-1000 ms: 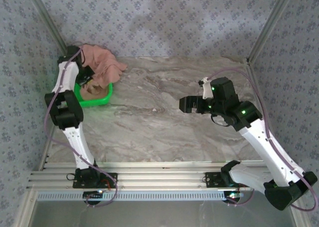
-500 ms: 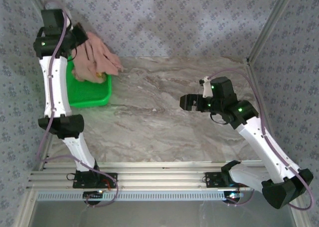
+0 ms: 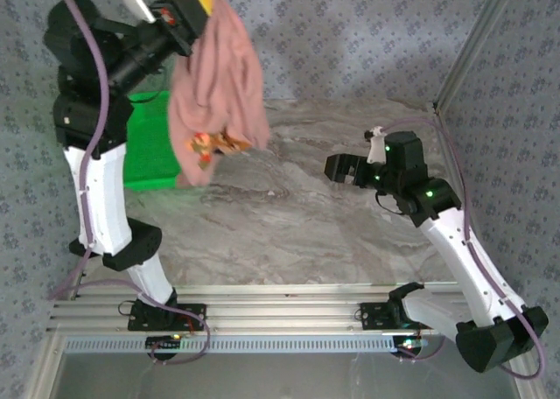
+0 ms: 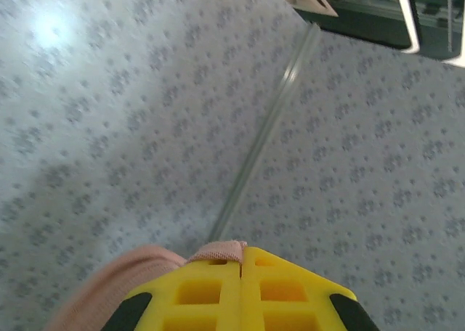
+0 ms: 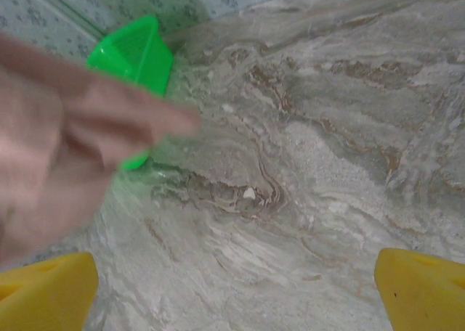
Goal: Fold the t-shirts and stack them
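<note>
High at far left, my left hand (image 3: 188,14) pinches the t-shirt (image 3: 219,93) by its edge, a thin hold that could slip, while my right hand (image 3: 337,167) hangs wide.

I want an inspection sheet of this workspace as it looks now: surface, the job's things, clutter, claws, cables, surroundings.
Surface: marbled tabletop, nothing spilled.
Job's things: one pink t-shirt, hanging unfolded in the air from the left claw, print near its lower edge.
Clutter: green basket at the far left.
Claws: left claw shut on the t-shirt, raised high; right claw open, holding nothing, over the tabletop.
Cables: purple cable looping along each arm.
Surroundings: patterned walls, metal corner post.
</note>
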Controlling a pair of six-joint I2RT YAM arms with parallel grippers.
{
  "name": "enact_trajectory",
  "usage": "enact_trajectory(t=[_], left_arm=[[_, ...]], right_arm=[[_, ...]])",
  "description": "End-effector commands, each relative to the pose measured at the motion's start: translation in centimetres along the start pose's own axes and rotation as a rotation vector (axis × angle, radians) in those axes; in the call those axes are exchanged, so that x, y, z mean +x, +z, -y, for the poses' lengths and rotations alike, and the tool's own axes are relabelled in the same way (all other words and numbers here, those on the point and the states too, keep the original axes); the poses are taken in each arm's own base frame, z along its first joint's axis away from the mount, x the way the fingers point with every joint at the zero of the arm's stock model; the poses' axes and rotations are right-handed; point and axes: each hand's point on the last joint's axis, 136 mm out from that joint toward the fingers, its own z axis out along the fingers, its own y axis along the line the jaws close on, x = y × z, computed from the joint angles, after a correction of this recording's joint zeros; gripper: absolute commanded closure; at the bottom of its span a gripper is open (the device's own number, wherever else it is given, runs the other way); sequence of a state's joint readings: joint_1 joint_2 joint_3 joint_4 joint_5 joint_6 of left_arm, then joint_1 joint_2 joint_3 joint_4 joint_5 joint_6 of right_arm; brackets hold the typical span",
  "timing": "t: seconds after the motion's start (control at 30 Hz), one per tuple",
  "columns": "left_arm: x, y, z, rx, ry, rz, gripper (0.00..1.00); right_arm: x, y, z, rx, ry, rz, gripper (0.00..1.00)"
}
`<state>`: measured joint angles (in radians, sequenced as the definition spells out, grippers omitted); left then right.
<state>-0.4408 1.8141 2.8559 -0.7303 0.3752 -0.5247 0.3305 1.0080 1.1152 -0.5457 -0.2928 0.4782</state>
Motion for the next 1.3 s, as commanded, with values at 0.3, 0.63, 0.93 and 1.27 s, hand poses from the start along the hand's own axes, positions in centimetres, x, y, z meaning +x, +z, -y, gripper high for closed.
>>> enact_trajectory(t=[0.3, 0.63, 0.93, 1.27], left_arm=[[0.4, 5.4, -1.9, 0.112, -0.074, 0.050, 1.00], [3.7, 8.1, 0.3, 0.285, -0.166, -0.043, 1.00], [21.4, 6.8, -3.8, 0.010, -0.144, -0.640, 1.00], [36.1, 8.6, -4.3, 0.007, -0.287, -0.862, 1.00]], right_arm=[[-4.4, -2.0, 1.2, -0.007, 0.028, 0.156, 0.00], [-6.3, -3.1, 3.3, 0.069, 0.042, 0.211, 0.00], [-4.8, -2.6, 5.3, 0.124, 0.080, 0.185, 0.00], [-0.5, 0.2, 6.4, 0.096, 0.158, 0.047, 0.05]])
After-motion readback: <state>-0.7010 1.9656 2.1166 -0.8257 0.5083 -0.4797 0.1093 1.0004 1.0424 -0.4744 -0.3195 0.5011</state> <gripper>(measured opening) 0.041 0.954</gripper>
